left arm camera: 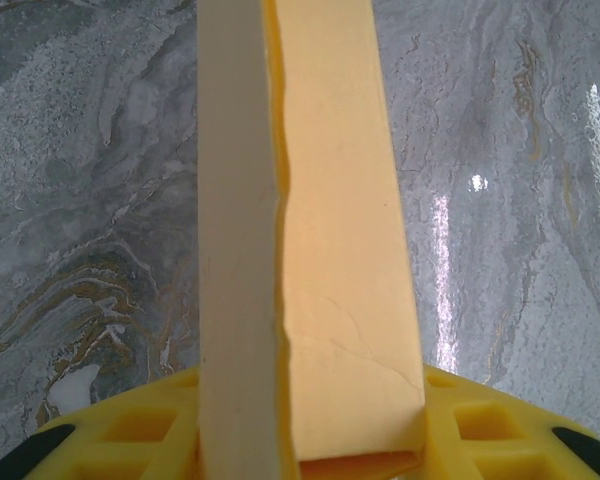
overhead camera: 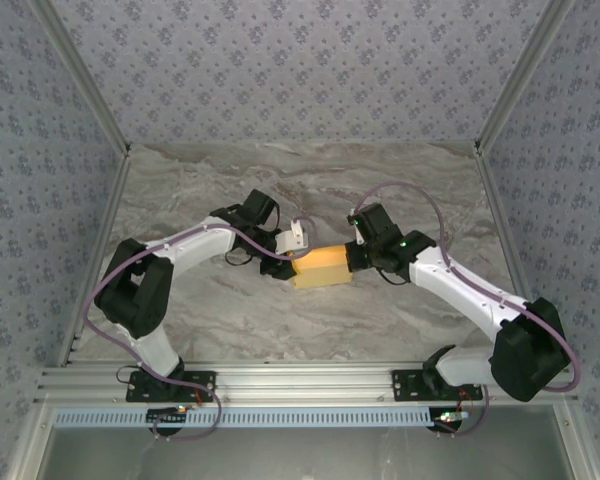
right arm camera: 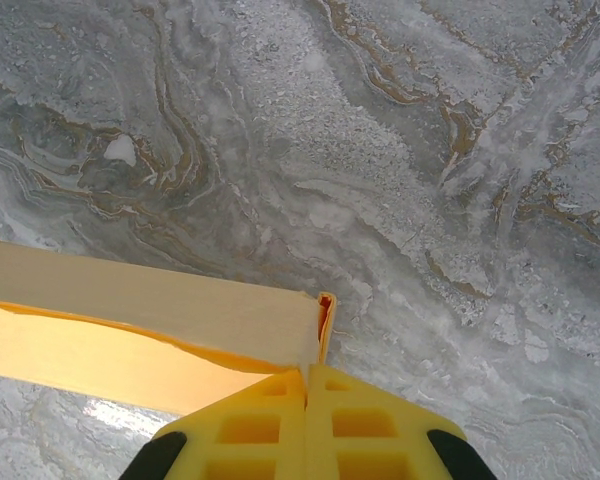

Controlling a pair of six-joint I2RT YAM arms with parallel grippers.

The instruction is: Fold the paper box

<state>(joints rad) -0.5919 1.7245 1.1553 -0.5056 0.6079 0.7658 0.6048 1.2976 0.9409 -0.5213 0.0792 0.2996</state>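
Near edge of the table point(overhead camera: 280, 335): both arm bases are bolted to an aluminium rail point(overhead camera: 300, 382), left base toward the near-left corner, right base toward the near-right corner. Each arm reaches inward so that the two wrists face each other.

Middle of the table, about midway between the left and right edges: the paper box point(overhead camera: 322, 266) is a closed, deep, yellow-orange rectangular form, long axis running left to right. It has a gripper at each end.

Left gripper point(overhead camera: 283, 264): part open around the box's left end. In the left wrist view the yellow fingers point(left arm camera: 120, 432) sit on either side of the box point(left arm camera: 330, 250), which runs straight away from the wrist, one pale face and one orange face showing (a faint crease marks the orange face near the fingers).

Right gripper point(overhead camera: 354, 258): closed on the box's right end. In the right wrist view its fingers point(right arm camera: 250, 432) meet almost flush, with a thin orange card edge standing up at the seam; the body of the box point(right arm camera: 130, 345) extends off to the left.

Whether the box rests on the marble or is held just above it cannot be determined.

Far half of the table: bare grey-veined marble up to the far edge, with patterned wall panels point(overhead camera: 300, 70) behind.
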